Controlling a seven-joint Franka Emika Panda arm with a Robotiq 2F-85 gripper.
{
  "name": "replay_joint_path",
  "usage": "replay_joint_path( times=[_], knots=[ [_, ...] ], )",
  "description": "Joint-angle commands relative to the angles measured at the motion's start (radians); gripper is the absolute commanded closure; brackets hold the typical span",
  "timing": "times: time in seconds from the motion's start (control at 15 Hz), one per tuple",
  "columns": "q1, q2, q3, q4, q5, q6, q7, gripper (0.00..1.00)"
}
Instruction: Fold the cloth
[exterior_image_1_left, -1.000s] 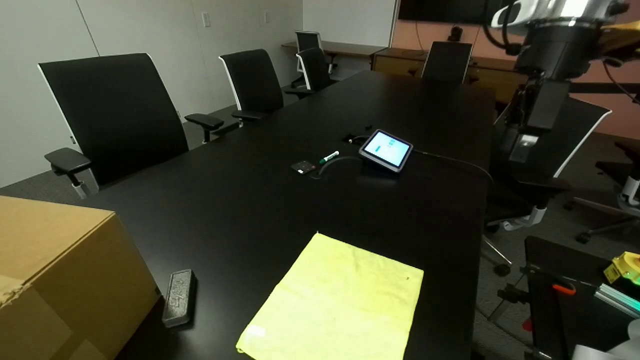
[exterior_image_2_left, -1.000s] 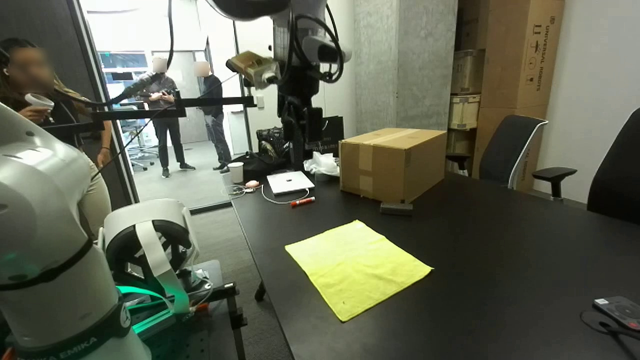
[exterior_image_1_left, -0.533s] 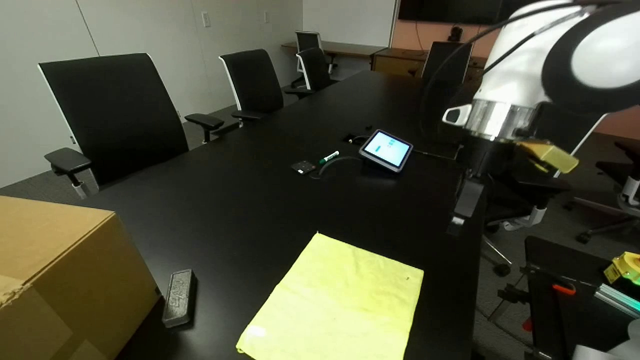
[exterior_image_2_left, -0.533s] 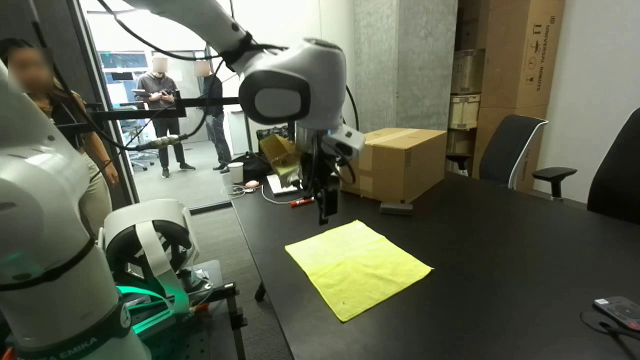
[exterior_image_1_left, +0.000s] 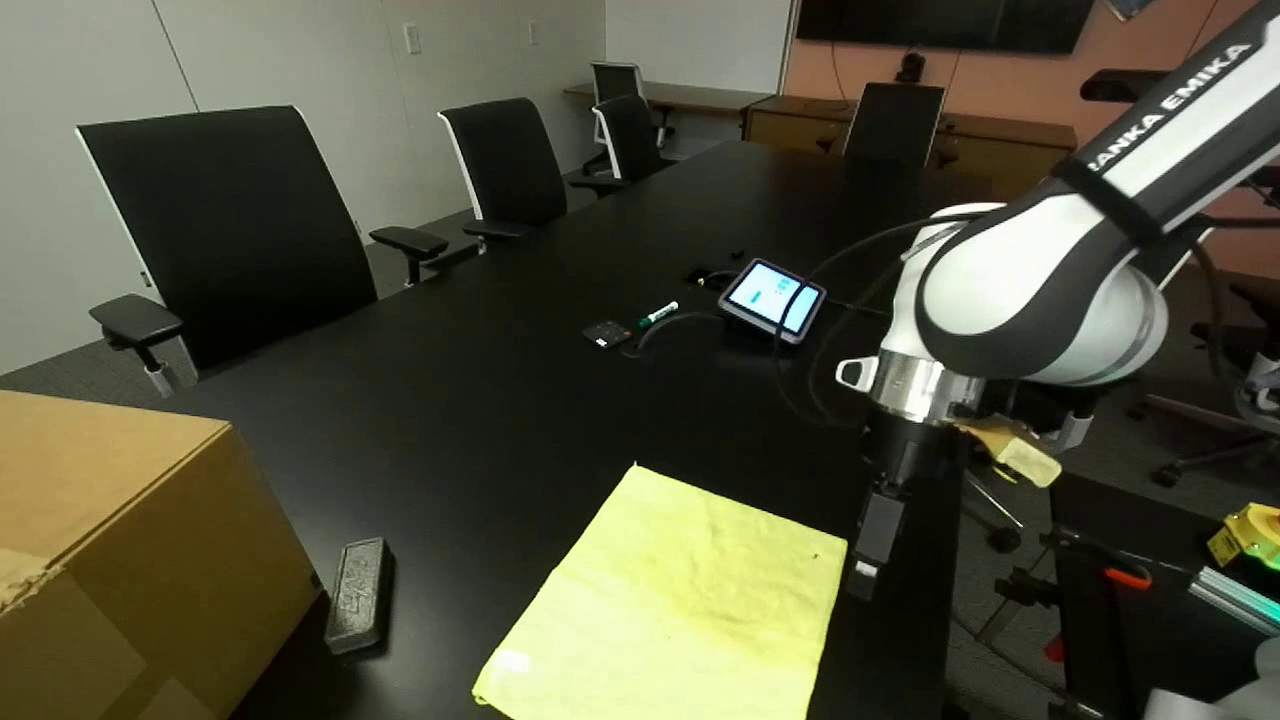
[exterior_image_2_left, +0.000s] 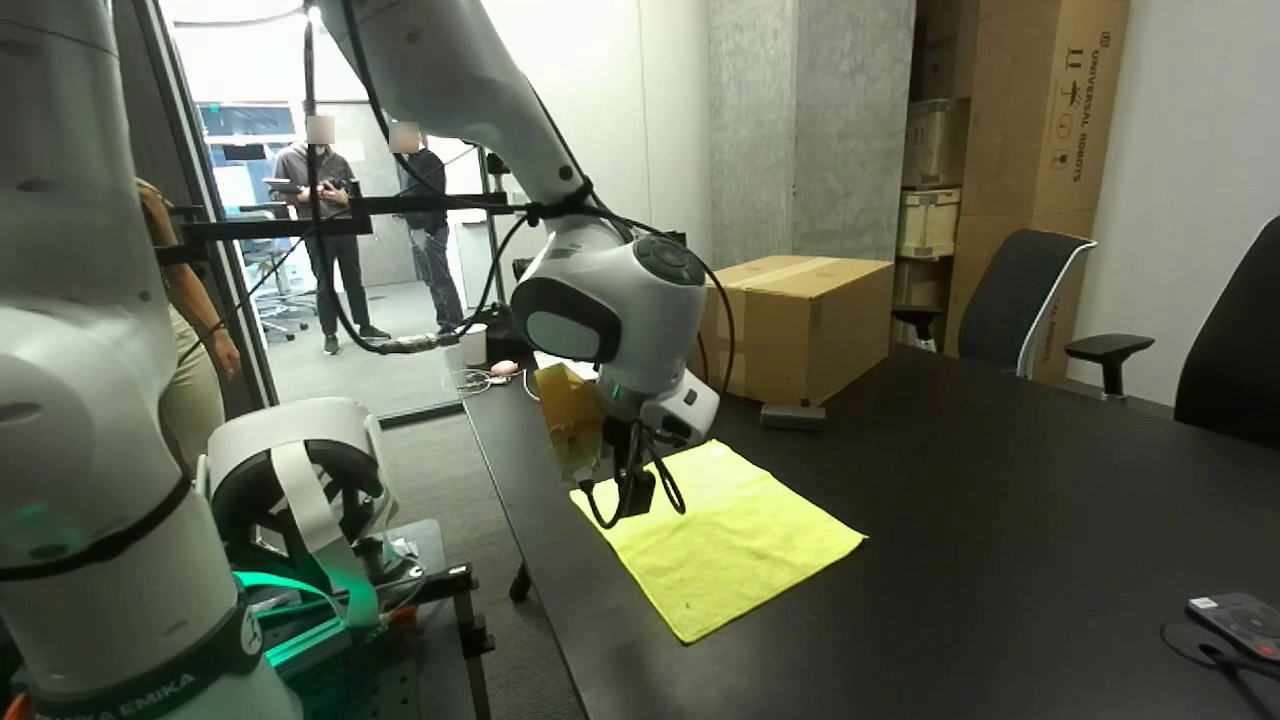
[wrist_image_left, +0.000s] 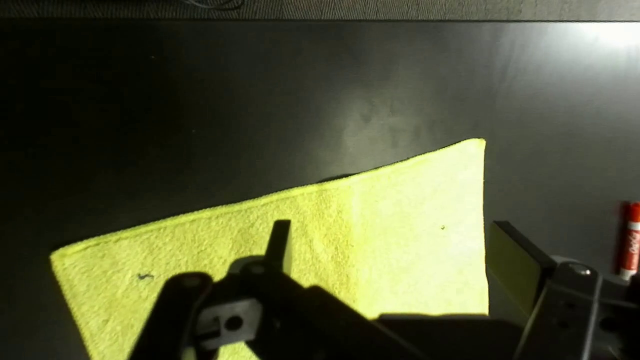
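Cloth (exterior_image_1_left: 670, 605): while it lies spread, no folds done, all left.
Gripper (wrist_image_left: 391, 227): jaws apart, empty, flanking cloth's right edge, wrist view.

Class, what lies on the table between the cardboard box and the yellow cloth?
A dark oblong block, nearer the box than the cloth; it shows between them in both exterior views.

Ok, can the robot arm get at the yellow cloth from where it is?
Probably yes: the gripper is open close to the cloth, with nothing seen lying on it or blocking the way.
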Motion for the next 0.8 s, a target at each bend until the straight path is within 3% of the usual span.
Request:
replay_joint_path(
  times=[0.0,0.47,0.53,0.73],
  knots=[
    [-0.052,0.129,0.059,0.068,0.065,0.062,-0.067,0.00],
    [-0.096,0.248,0.070,0.081,-0.042,0.215,0.025,0.00],
    [-0.057,0.259,0.028,0.085,-0.031,0.238,0.022,0.00],
    [-0.034,0.293,-0.005,0.093,-0.059,0.331,0.072,0.00]
  ],
)
